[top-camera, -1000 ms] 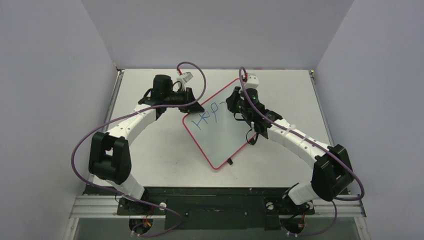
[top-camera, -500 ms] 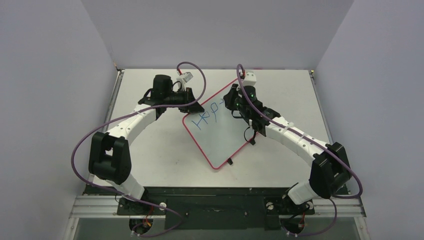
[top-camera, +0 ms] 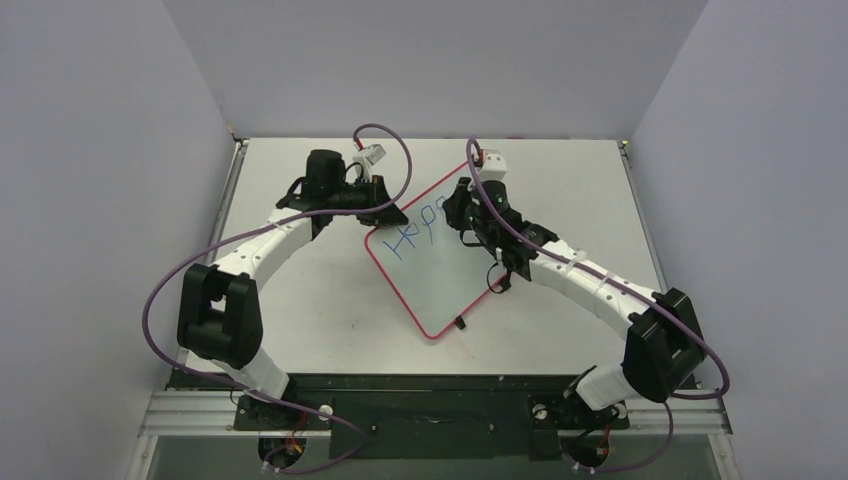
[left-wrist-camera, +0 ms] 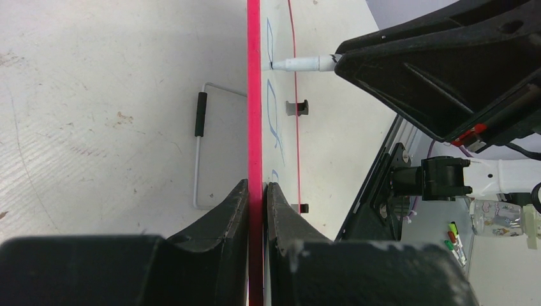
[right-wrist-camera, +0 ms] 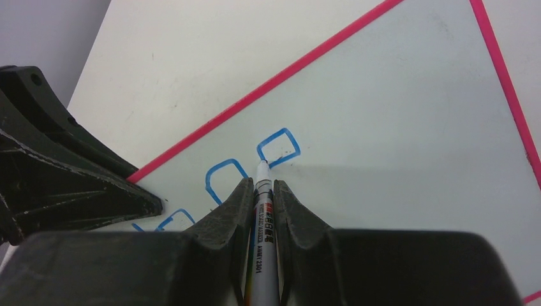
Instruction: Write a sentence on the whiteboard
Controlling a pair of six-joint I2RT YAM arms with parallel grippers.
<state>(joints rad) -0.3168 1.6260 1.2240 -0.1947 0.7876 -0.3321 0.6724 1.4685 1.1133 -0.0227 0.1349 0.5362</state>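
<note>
**Top view.** Whiteboard (top-camera: pixel 445 280): centre of the frame, turned cornerwise like a diamond on the table (top-camera: pixel 300 290). Blue lettering (top-camera: pixel 415 224): one short line near the board's upper-left edge. Left gripper (top-camera: pixel 385 212): at that upper-left edge. Right gripper (top-camera: pixel 458 215): over the board's upper corner, just right of the lettering.

**Left wrist view.** The board is seen edge-on, its red rim running up the middle of the frame. The left gripper's jaws are closed tight on the rim at lower centre, one finger on each face. Marker (left-wrist-camera: pixel 306 64): upper centre, its tip on the board's face, held by the black right gripper at upper right. Clip (left-wrist-camera: pixel 296 107): small, black, on the far rim. Wire loop (left-wrist-camera: pixel 201 115): with a black sleeve, left of the rim, over the table.

**Right wrist view.** The right gripper's jaws are pinched on the marker at lower centre. The tip touches the board beside the rightmost blue letter. The left gripper is dark at the left edge.
</note>
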